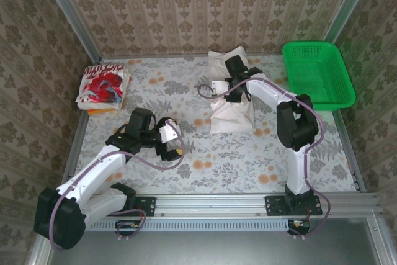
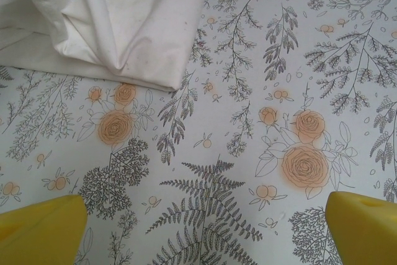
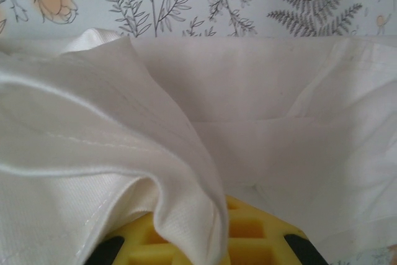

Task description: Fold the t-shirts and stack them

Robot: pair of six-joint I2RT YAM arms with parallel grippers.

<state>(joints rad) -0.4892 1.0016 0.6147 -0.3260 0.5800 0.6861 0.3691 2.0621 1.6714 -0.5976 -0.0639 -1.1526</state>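
Note:
The plain off-white t-shirt (image 1: 231, 108) lies partly folded as a tall bundle at mid-table. My right gripper (image 1: 232, 77) is over its far half. In the right wrist view the right gripper (image 3: 205, 231) is shut on a fold of the off-white t-shirt (image 3: 260, 110), and the cloth drapes over the yellow fingers (image 3: 254, 234). The shirt with red print (image 1: 103, 84) lies folded at the far left. My left gripper (image 1: 172, 138) hangs over bare tabletop, left of the bundle. Its yellow fingers (image 2: 43, 228) stand wide open, and a corner of the off-white t-shirt (image 2: 111, 23) lies ahead of them.
A green mesh basket (image 1: 317, 72) stands at the back right corner. The flowered tablecloth (image 1: 248, 159) covers the table, with patterned walls on three sides and a metal rail along the near edge.

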